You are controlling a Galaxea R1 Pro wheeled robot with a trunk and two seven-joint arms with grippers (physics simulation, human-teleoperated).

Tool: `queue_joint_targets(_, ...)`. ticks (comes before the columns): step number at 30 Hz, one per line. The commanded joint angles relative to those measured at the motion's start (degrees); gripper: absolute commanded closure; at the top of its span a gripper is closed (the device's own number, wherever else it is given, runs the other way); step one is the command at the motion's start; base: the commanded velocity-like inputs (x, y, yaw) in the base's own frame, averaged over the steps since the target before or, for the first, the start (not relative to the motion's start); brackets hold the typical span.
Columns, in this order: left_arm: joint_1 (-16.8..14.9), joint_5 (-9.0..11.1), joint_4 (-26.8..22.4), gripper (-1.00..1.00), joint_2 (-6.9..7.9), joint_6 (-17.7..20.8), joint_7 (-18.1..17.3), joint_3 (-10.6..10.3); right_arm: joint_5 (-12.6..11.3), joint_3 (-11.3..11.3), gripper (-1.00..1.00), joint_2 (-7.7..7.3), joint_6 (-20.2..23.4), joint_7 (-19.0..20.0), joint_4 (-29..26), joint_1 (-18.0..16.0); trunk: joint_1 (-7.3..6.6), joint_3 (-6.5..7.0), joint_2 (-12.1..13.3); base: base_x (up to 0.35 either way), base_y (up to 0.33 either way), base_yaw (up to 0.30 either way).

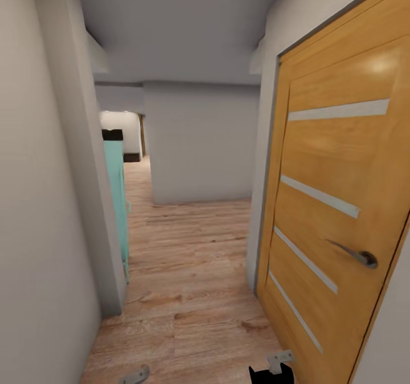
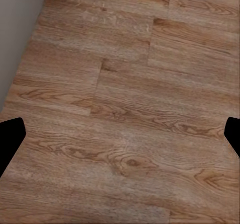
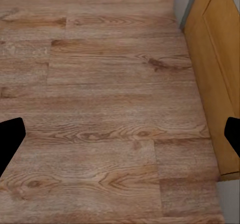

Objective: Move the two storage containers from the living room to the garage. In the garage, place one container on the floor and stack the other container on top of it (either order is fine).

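Note:
The two storage containers are out of view, and so is the garage. I am in a narrow corridor with light wood-plank flooring [image 1: 188,293]. In the left wrist view my left gripper [image 2: 120,139] hangs open over bare planks, its black fingertips [image 2: 10,136] far apart with nothing between them. My right gripper [image 3: 120,139] is open too, fingertips [image 3: 9,136] wide above the planks, beside the foot of a wooden door [image 3: 215,74]. Small grey and black parts of both arms [image 1: 276,367] show at the bottom edge of the head view.
A tall wooden door [image 1: 341,213] with pale stripes and a metal handle [image 1: 359,254] stands close on the right. A white wall [image 1: 40,201] runs along the left, with a teal panel [image 1: 117,201] beyond it. A white wall [image 1: 199,144] closes the corridor ahead; an opening [image 1: 136,162] leads on at its left.

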Motion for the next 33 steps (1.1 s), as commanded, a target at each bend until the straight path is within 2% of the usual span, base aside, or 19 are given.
queue_joint_targets(1, 0.0, 0.4, -0.1, -1.00, -0.03, 0.3, 0.1, 0.1, 0.5, -0.3, -1.00, 0.02, -0.1, 0.3, 0.0, 0.0, 0.05, -0.03, 0.0, 0.321, 0.000, 0.004)
queue_joint_targets(10, 0.0, 0.4, -0.1, -1.00, -0.02, 0.3, 0.1, 0.1, 0.5, -0.2, -1.00, -0.01, -0.1, 0.3, 0.0, 0.0, 0.05, -0.04, 0.0, 0.321, 0.000, 0.011)
queue_joint_targets(20, 0.0, 0.4, -0.1, -1.00, -0.02, 0.3, 0.2, 0.1, 0.5, -0.2, -1.00, -0.01, -0.1, 0.3, 0.0, 0.0, 0.05, -0.36, 0.0, 0.322, -0.004, 0.222)
queue_joint_targets(33, 0.0, 0.4, -0.1, -1.00, -0.02, 0.3, 0.4, 0.1, 0.5, -0.2, -1.00, -0.01, -0.1, 0.3, 0.0, 0.0, 0.05, -0.42, 0.0, 0.322, -0.102, 0.040)
